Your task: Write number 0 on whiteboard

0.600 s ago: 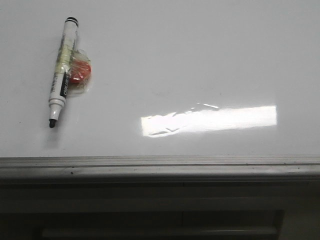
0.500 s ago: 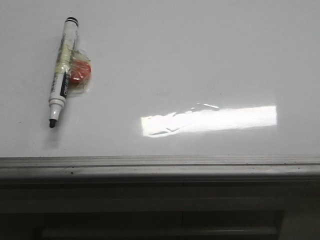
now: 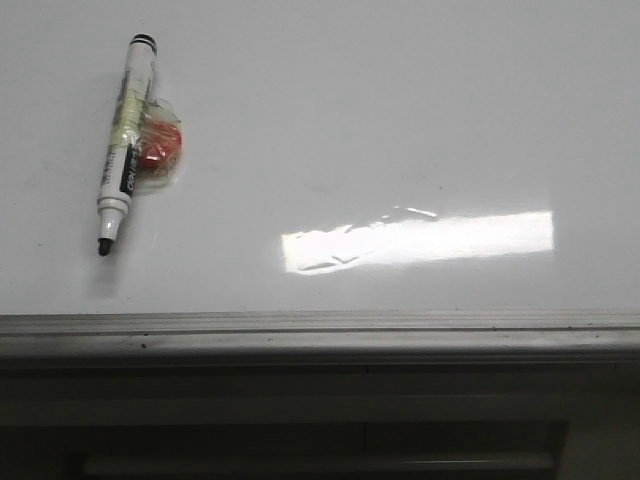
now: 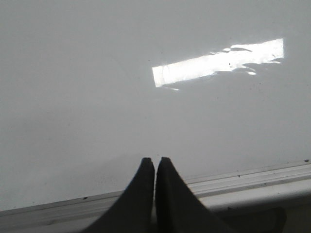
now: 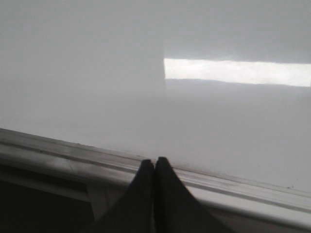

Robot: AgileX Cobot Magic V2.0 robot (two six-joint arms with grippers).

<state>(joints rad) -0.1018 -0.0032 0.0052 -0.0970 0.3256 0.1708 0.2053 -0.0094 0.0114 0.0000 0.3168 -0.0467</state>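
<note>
The whiteboard (image 3: 400,120) is glossy white and fills most of the front view; it also shows in the left wrist view (image 4: 97,73) and the right wrist view (image 5: 97,73). No drawn number 0 shows on it. An uncapped black-tipped marker (image 3: 125,140) lies at the far left with a red round piece (image 3: 160,143) taped to its side. My left gripper (image 4: 155,161) is shut and empty over the board's near edge. My right gripper (image 5: 154,161) is shut and empty over the near frame. Neither gripper shows in the front view.
A bright rectangular glare patch (image 3: 420,240) lies on the board right of centre. The grey metal frame edge (image 3: 320,330) runs along the near side, with a dark space below it.
</note>
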